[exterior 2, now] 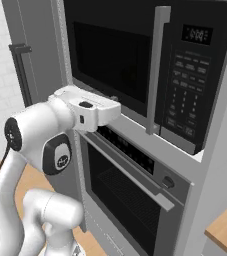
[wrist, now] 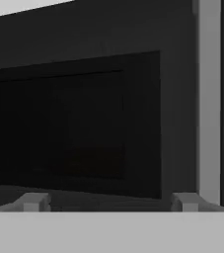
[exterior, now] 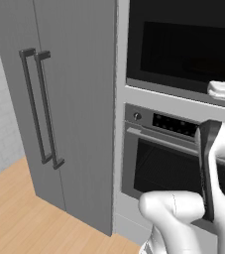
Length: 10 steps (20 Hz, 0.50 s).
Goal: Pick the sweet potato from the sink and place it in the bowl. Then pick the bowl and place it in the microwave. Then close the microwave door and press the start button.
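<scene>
The microwave is built into the wall unit, and its black microwave door stands shut, with a grey vertical handle and a black control panel to the right of it. My gripper hovers close in front of the door's lower edge, left of the handle. In the hand view the gripper is open, fingertips wide apart, nothing between them, and the door's dark window lies just ahead. The microwave door also appears upper right in the left base view. The sweet potato, bowl and sink are out of view.
An oven with a horizontal bar handle sits directly under the microwave. A tall grey cabinet with two vertical handles stands to the left. A wooden counter corner pokes in at the lower right. Wood floor lies below.
</scene>
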Motion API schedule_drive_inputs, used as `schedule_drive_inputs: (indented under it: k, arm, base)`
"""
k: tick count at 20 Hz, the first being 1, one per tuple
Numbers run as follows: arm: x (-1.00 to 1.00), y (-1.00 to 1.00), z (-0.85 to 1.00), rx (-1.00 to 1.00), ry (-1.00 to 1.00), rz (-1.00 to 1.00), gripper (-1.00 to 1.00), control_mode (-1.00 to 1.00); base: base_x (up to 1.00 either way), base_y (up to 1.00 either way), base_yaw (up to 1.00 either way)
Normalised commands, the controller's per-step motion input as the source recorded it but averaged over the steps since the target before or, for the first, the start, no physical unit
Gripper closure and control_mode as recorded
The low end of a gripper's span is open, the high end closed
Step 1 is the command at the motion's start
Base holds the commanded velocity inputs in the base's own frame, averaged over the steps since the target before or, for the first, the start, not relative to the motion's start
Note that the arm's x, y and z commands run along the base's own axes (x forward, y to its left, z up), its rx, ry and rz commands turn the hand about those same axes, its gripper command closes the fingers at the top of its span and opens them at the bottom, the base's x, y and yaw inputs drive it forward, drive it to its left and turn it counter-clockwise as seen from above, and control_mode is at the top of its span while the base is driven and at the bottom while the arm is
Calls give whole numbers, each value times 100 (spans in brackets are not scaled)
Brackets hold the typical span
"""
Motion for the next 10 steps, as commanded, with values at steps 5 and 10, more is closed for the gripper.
schedule_drive_inputs:
  k: [5, 10]
  arm:
    - [-100, 11, 4, 9, -1, 0, 100, -100]
    - [-93, 0, -5, 0, 0, 0, 100, -100]
  base:
    - [0, 0, 0]
    - [0, 0, 0]
